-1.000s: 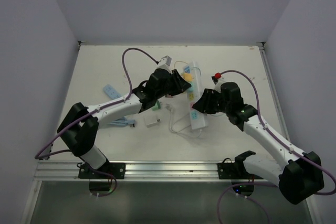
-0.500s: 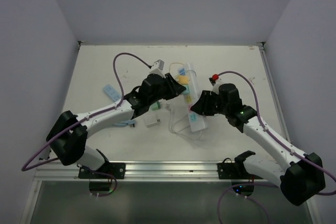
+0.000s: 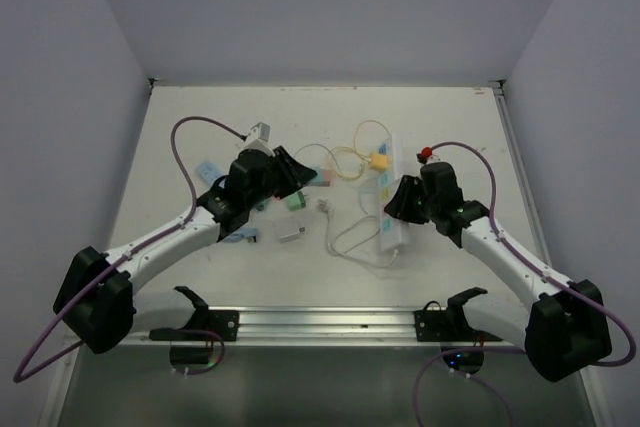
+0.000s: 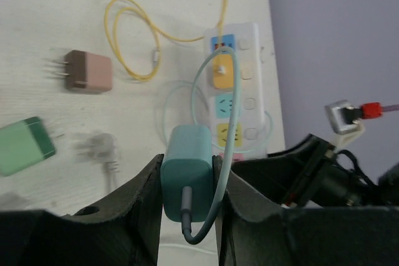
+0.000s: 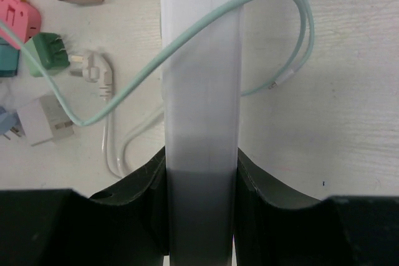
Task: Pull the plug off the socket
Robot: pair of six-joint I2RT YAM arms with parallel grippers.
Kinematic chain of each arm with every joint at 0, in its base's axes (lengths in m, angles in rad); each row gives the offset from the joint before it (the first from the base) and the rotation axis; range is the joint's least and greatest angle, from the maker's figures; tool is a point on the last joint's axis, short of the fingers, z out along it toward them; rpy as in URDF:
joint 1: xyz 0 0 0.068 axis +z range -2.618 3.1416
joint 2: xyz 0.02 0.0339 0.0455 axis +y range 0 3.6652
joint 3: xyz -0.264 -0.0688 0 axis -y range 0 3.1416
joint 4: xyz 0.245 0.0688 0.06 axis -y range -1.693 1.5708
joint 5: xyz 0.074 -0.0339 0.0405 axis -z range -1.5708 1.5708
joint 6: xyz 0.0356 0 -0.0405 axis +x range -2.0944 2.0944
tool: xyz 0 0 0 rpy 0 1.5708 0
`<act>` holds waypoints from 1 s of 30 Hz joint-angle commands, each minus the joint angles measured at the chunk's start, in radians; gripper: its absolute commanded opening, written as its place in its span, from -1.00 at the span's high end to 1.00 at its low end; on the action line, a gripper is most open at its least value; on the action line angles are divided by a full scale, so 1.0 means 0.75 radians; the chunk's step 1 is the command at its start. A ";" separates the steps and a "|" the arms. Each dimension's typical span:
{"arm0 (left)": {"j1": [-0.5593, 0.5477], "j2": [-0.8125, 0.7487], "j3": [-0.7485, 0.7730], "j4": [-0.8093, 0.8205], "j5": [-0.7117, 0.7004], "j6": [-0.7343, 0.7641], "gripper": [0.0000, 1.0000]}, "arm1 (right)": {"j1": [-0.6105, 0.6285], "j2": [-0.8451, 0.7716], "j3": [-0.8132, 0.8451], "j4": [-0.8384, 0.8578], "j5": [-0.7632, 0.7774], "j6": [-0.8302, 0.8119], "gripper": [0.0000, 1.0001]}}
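- Strip [image 5: 201,60], white, lies on tabletop [image 5: 324,141], near end gripped tight by right claw [image 5: 201,161].
- Left claw [image 4: 187,165] closed around teal plug [image 4: 187,175], out of its socket, held well left of strip.
- Yellow plug [image 4: 221,71] sits in a socket near strip's far end.

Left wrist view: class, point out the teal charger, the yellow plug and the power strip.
teal charger [image 4: 187,163], left wrist view, centre of its body
yellow plug [image 4: 222,73], left wrist view, its top face
power strip [image 4: 249,88], left wrist view, white switch-side edge
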 commanded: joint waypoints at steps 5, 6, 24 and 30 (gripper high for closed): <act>0.196 0.171 -0.053 0.008 0.138 0.144 1.00 | 0.010 -0.023 0.111 0.175 -0.316 -0.136 1.00; 0.207 0.194 -0.047 0.023 0.157 0.149 0.99 | 0.010 -0.015 0.121 0.157 -0.335 -0.148 1.00; 0.254 0.301 -0.150 0.027 0.184 0.187 0.09 | 0.016 -0.058 0.083 0.191 -0.407 -0.138 1.00; 0.254 0.145 -0.115 -0.055 0.161 0.196 -0.76 | 0.030 -0.052 0.115 0.181 -0.396 -0.159 1.00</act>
